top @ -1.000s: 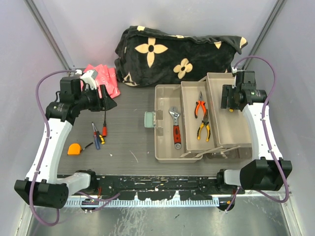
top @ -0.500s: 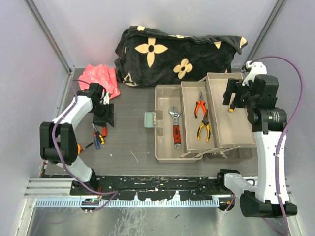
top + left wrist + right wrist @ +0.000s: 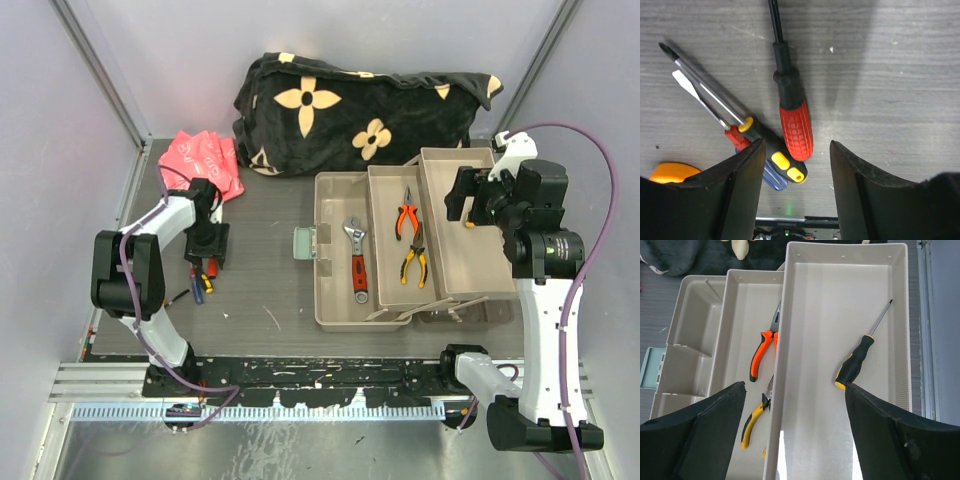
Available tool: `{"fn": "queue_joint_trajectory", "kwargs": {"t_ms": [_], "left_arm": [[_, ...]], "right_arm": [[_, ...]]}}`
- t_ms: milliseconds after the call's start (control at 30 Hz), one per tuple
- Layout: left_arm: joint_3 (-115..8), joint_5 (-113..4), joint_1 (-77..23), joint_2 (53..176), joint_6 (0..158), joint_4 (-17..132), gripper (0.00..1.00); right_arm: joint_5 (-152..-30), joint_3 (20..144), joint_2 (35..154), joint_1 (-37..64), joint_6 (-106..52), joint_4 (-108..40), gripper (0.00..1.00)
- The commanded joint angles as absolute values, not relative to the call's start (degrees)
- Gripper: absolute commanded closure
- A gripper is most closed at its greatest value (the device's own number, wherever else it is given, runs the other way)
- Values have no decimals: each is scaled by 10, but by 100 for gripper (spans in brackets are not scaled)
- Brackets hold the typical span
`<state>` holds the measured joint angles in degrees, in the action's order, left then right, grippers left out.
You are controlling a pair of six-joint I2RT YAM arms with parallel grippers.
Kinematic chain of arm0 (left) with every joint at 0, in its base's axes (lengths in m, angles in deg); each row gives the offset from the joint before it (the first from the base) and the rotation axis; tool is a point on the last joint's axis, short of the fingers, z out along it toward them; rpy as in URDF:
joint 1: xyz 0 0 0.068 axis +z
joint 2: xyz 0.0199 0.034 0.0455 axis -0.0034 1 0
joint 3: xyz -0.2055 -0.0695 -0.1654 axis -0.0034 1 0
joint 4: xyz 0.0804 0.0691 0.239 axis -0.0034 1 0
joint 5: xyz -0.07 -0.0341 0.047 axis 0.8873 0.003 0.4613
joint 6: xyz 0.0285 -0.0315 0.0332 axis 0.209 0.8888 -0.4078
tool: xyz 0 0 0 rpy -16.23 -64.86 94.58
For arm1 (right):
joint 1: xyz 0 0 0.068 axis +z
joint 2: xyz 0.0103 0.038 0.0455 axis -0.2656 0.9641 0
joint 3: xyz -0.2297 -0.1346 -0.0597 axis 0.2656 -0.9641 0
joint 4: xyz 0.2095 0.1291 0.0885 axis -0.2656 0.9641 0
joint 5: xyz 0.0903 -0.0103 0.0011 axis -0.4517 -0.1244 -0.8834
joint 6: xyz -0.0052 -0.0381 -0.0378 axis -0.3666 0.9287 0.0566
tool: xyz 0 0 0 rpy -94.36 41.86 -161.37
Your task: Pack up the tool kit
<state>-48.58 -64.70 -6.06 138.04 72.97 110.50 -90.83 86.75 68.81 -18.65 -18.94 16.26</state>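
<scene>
The red screwdriver (image 3: pixel 795 127) lies on the table (image 3: pixel 900 75), outside the toolbox (image 3: pixel 336 300). In the left wrist view we find its shaft at 12 o'clock and its handle at 6. The left gripper (image 3: pixel 796 146), spread, straddles the handle end. The right gripper (image 3: pixel 795 386), spread and empty, hangs over the toolbox, well apart. The top view largely hides this; the wrist view shows two more screwdrivers (image 3: pixel 752 125) at 8 o'clock.

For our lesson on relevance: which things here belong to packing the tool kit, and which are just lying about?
Belong:
open beige plastic toolbox
red-handled metal wrench
orange-handled pliers
yellow-handled pliers
black-and-yellow screwdriver in the tray
red-handled screwdriver
two small screwdrivers beside it
orange tape measure

Lying about:
black flower-patterned blanket
crumpled pink sheet
</scene>
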Motion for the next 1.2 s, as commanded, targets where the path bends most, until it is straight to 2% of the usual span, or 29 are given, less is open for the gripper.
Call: {"fn": "queue_joint_trajectory", "kwargs": {"t_ms": [0, 133, 167, 267, 300, 433, 600, 700, 833, 1000, 1167], "left_arm": [[-507, -667, -58, 1412, 719, 1060, 46], [-524, -655, -58, 1446, 724, 1060, 56], [-525, -654, -58, 1453, 723, 1060, 63], [-532, -651, -57, 1457, 721, 1061, 97], [-538, -649, -57, 1453, 723, 1064, 100], [-564, -590, -56, 1384, 725, 1058, 100], [-594, -384, -57, 1245, 763, 995, 100], [-606, -260, -69, 1192, 805, 928, 100], [-639, -201, -113, 1171, 812, 920, 100], [-652, -173, -178, 1177, 812, 923, 100], [-644, -139, -183, 1167, 815, 920, 100]], "right_arm": [[-929, 871, 672, -188, -194, 135, 14], [-920, 876, 668, -181, -191, 141, 14], [-917, 878, 667, -179, -191, 142, 14], [-919, 881, 669, -176, -191, 143, 14], [-922, 880, 669, -175, -191, 143, 14], [-971, 868, 667, -173, -198, 128, 14], [-1103, 845, 669, -173, -235, 83, 14], [-1202, 822, 667, -173, -287, 17, 15], [-1290, 787, 664, -166, -380, -90, 16], [-1297, 767, 665, -113, -457, -193, 16], [-1241, 764, 698, -6, -486, -262, 17]]}}
